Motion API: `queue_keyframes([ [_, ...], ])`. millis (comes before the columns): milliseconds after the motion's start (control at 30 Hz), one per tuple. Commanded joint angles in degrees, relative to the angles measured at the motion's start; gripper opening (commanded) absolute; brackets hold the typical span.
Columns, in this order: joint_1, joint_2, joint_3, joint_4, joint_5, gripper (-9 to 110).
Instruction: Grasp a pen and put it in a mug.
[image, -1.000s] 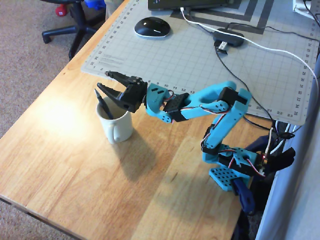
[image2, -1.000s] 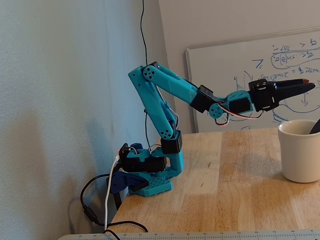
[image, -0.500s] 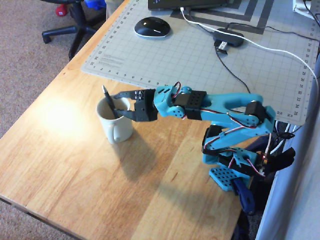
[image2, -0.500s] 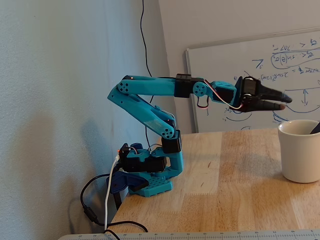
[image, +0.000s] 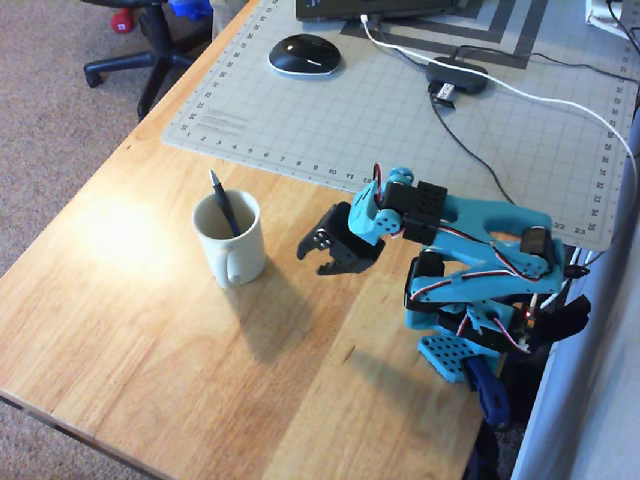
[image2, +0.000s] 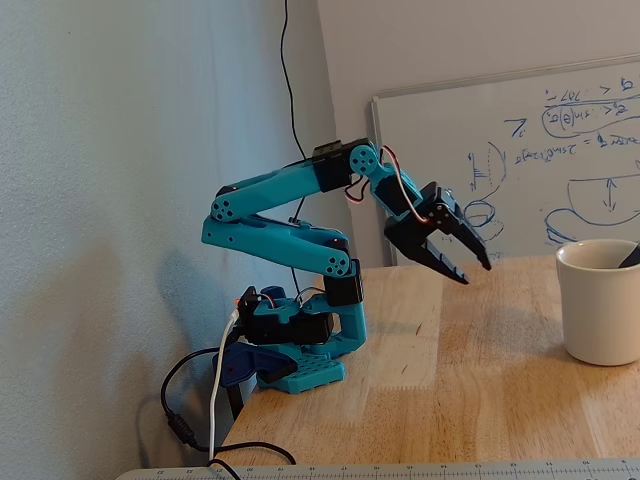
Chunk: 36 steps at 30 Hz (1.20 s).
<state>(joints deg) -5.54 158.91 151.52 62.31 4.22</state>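
The cream-white mug (image: 231, 240) stands upright on the wooden table, handle toward the near edge in the overhead view. The dark pen (image: 223, 202) stands inside it, leaning, with its upper end over the far rim. In the fixed view the mug (image2: 600, 304) is at the right edge and only the pen's dark end (image2: 630, 256) shows above the rim. My gripper (image: 313, 256) is open and empty, raised above the table to the right of the mug in the overhead view. In the fixed view the gripper (image2: 476, 270) hangs left of the mug, fingers pointing down toward it.
A grey cutting mat (image: 400, 110) covers the far part of the table, with a black computer mouse (image: 304, 55), a USB hub (image: 457, 78) and white and black cables. The arm's base (image: 470, 330) sits at the table's right edge. A whiteboard (image2: 520, 170) leans behind.
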Motion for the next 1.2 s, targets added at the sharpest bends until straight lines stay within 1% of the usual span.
queue_keyframes([
  [0, -1.0, 3.7, -0.1, 4.3, -2.0, 12],
  [400, -3.0, 19.5, 18.1, 5.1, -2.5, 12],
  [667, -2.5, 27.6, 28.0, 1.3, -2.5, 12],
  [767, -2.5, 29.9, 28.4, 1.5, -2.4, 12],
  [1167, -2.9, 30.4, 28.0, 2.5, -2.5, 12],
])
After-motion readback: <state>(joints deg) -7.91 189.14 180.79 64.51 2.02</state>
